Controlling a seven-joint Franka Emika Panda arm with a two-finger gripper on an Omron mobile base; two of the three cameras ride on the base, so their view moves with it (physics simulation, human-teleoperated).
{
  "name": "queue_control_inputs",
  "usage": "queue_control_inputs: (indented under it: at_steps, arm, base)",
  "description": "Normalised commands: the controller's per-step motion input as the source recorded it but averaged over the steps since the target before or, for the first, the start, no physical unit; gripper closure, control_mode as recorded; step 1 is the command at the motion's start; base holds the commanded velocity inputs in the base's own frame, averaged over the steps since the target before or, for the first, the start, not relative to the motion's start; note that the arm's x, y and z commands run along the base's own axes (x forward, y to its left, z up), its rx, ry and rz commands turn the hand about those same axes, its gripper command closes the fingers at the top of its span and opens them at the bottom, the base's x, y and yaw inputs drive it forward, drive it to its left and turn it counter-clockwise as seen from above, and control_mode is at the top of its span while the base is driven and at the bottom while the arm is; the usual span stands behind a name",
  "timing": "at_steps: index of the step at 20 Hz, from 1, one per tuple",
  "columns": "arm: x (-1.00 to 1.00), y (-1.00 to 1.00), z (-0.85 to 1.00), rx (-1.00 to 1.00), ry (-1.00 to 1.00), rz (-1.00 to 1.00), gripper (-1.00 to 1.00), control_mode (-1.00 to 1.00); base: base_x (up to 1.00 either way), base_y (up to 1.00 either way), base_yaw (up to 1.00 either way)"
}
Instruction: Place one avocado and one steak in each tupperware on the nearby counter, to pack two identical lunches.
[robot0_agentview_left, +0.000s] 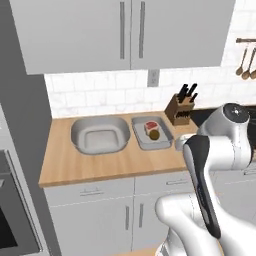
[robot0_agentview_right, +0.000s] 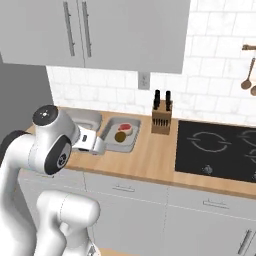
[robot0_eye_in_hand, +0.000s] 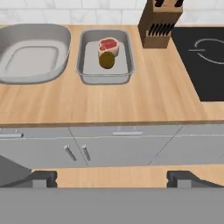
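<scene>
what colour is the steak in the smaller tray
Red-pink with a pale edge; the steak shows best in the hand view.

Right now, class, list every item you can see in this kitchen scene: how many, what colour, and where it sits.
counter: one, light-brown wood, above grey cabinets.
large tupperware: one, grey, left on the counter, nothing inside.
small tupperware: one, grey, beside the large one.
steak: one, red-pink, in the small tupperware.
avocado: one, dark brown, touching the steak.
knife block: one, brown with black handles, by the wall.
cooktop: one, glossy black, right end.
hanging spoons: wooden, on the wall, count unclear.
end effector: one, dark fingertips, open, holding nothing.
</scene>
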Motion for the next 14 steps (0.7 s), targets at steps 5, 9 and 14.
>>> queue_control_inputs:
  at_steps: [5, 9, 14]
  arm:
    - [0.0, 0.0, 0.0, 0.0, 0.0, 0.0, -1.0, 1.0]
    - [0.0, 0.0, 0.0, 0.0, 0.0, 0.0, -1.0, 1.0]
    - [0.0, 0.0, 0.0, 0.0, 0.0, 0.0, -1.0, 1.0]
  base:
    - [-1.0, 0.1, 0.3]
    - [-1.0, 0.44, 0.47]
    - [-1.0, 0.63, 0.48]
